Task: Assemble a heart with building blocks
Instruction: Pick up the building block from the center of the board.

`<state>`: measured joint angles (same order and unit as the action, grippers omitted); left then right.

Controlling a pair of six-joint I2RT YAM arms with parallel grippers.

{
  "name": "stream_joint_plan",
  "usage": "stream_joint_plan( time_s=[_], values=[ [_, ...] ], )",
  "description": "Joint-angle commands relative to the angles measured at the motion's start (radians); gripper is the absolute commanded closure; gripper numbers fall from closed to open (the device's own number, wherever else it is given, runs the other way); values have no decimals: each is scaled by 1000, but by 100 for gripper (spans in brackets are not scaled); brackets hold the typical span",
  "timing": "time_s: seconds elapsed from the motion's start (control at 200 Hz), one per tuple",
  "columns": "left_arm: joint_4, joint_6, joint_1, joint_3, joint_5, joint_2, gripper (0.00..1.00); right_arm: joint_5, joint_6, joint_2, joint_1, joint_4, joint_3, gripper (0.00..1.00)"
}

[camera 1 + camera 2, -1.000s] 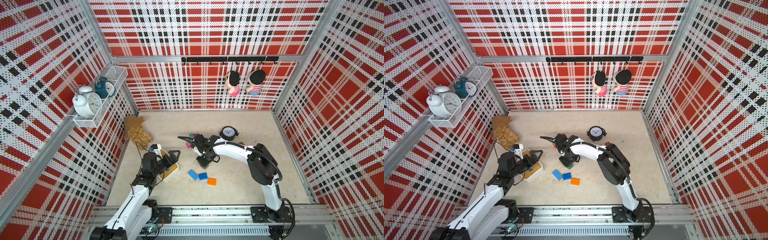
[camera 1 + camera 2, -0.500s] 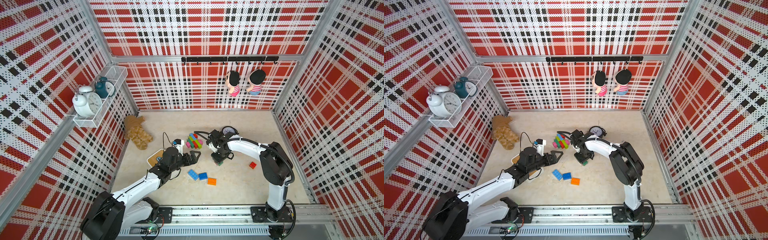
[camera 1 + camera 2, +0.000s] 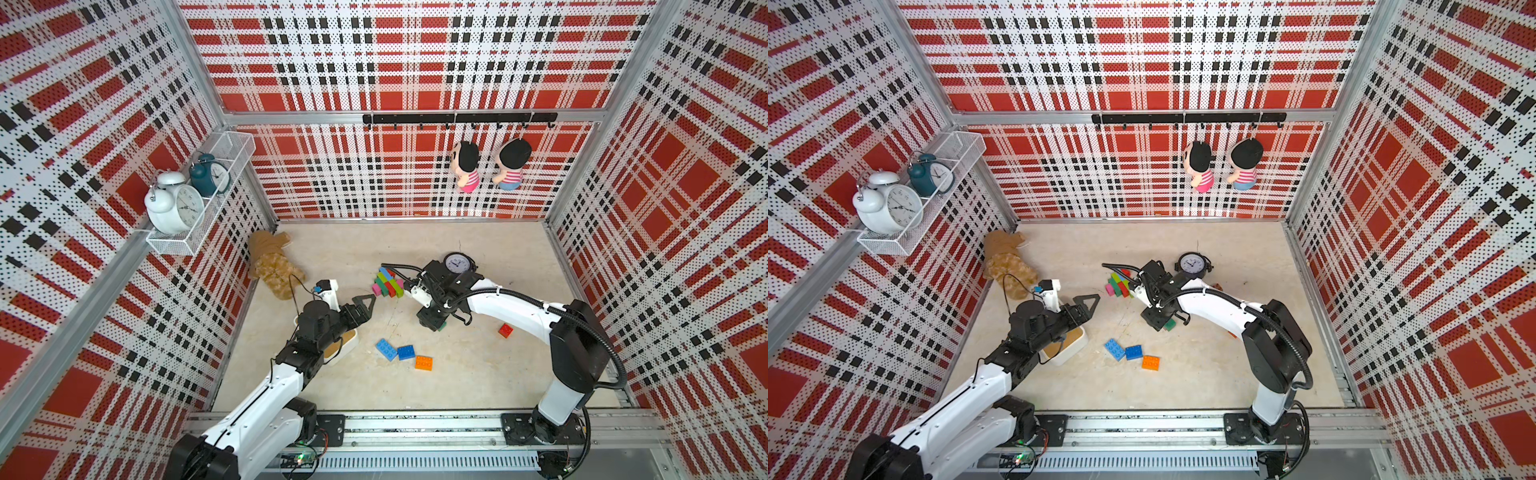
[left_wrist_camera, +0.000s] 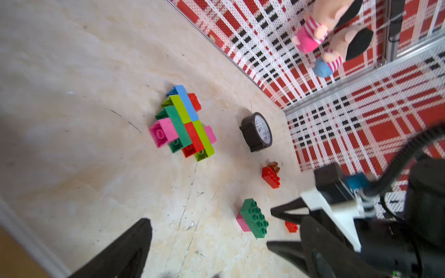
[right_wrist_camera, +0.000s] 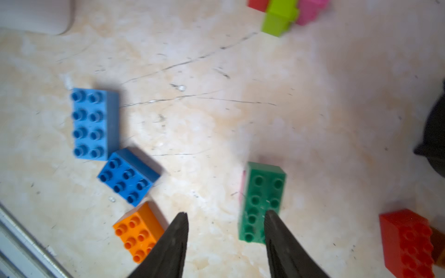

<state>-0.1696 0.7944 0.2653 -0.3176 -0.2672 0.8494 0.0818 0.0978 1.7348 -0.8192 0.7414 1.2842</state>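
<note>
Hovering over the tabletop's middle, the right gripper (image 5: 225, 214) stands partly parted above the green block (image 5: 262, 199), which lies flat, unheld. The left gripper (image 3: 368, 307) gapes wide and empty. The part-built block cluster (image 3: 388, 282) sits just toward the back edge.

In both top views the right hand (image 3: 432, 322) covers most of the green block (image 3: 1169, 324), leaving only one corner in sight. In the right wrist view the built cluster (image 5: 286, 14) and the red block (image 5: 407, 243) run off the frame, and the orange block (image 5: 137, 235) slips behind a finger. The left arm (image 3: 984, 382) hides part of the white tray (image 3: 1069, 353)
</note>
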Motion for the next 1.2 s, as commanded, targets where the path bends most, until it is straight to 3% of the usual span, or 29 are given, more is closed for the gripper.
stream_joint_plan(
  time_s=[0.0, 0.205, 0.702, 1.193],
  values=[
    [42, 47, -112, 51, -91, -61, 1, 79, 159, 12, -61, -71, -39, 45],
    [29, 80, -222, 89, -174, -113, 0, 114, 267, 106, -117, -51, -9, 44],
    [96, 61, -253, 48, -249, -89, 1, 130, 311, 205, -168, -40, 65, 41],
    [147, 55, -255, 23, -265, -78, 1, 133, 329, 247, -173, -16, 94, 50]
  ],
)
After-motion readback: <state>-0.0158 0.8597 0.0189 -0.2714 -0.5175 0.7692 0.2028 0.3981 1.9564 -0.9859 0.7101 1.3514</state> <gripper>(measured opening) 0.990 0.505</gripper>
